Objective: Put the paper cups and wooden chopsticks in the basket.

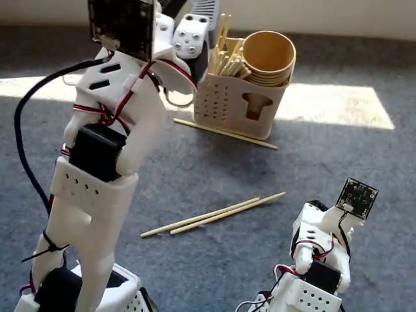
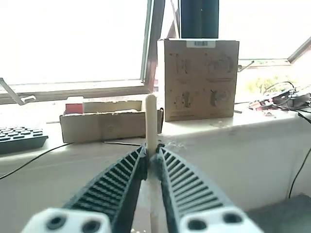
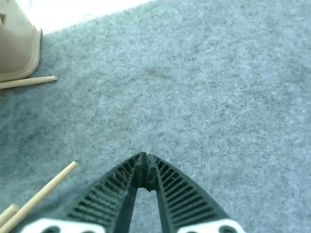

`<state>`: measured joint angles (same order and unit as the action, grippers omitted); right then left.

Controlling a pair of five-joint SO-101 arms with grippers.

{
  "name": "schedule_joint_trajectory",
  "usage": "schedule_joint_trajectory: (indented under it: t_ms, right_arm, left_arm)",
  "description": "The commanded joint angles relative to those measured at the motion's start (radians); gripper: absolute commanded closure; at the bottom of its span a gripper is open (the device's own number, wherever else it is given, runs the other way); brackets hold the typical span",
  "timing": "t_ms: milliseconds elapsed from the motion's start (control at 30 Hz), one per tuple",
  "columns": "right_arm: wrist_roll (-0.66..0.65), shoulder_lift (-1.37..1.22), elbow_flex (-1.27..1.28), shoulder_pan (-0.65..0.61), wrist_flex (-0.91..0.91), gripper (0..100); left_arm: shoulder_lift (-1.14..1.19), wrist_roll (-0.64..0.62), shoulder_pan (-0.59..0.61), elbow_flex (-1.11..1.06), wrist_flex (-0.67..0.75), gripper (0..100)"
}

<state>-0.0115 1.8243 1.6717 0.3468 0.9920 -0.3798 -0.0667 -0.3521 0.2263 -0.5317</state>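
Note:
The perforated basket (image 1: 224, 104) stands at the back of the carpet with stacked paper cups (image 1: 270, 55) and several wooden chopsticks (image 1: 227, 55) inside. My left gripper (image 1: 207, 18) is raised high and points toward the window, shut on one chopstick (image 2: 151, 119) that sticks out past its tips (image 2: 151, 154). One chopstick (image 1: 224, 133) lies against the basket's front. Two more chopsticks (image 1: 214, 214) lie side by side mid-carpet. My right gripper (image 3: 143, 167) is shut and empty, low over the carpet, with chopstick ends (image 3: 46, 187) close by and the basket's corner (image 3: 14, 46) farther off.
The right arm (image 1: 322, 253) is folded at the near right edge. The left arm (image 1: 104, 162) rises tall along the left side. A sunlit strip (image 1: 338, 104) crosses the grey carpet behind the basket. Open carpet (image 1: 338, 162) lies to the right.

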Motion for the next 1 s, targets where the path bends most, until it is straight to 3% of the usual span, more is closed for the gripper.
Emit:
schedule_joint_trajectory:
  t_ms: [0, 167, 267, 633, 833, 967]
  right_arm:
    - [-0.006, 0.012, 0.11, 0.012, 0.004, 99.0]
    - [-0.006, 0.012, 0.11, 0.012, 0.004, 99.0]
    - [-0.006, 0.012, 0.11, 0.012, 0.004, 99.0]
    - [-0.005, 0.012, 0.11, 0.012, 0.004, 99.0]
    - [-0.005, 0.012, 0.11, 0.012, 0.004, 99.0]
    - [-0.005, 0.012, 0.11, 0.012, 0.004, 99.0]
  left_arm:
    - [-0.035, -0.094, 0.082, -0.085, 0.209, 99]
    - [-0.031, -0.236, 0.186, -0.292, 0.565, 99]
    - [-0.031, -0.245, 0.193, -0.348, 0.667, 99]
    - [0.231, -0.245, 0.154, -0.179, 0.654, 99]
    - [0.314, -0.247, 0.174, -0.024, 0.413, 99]
    - [0.317, -0.247, 0.177, -0.008, 0.342, 99]
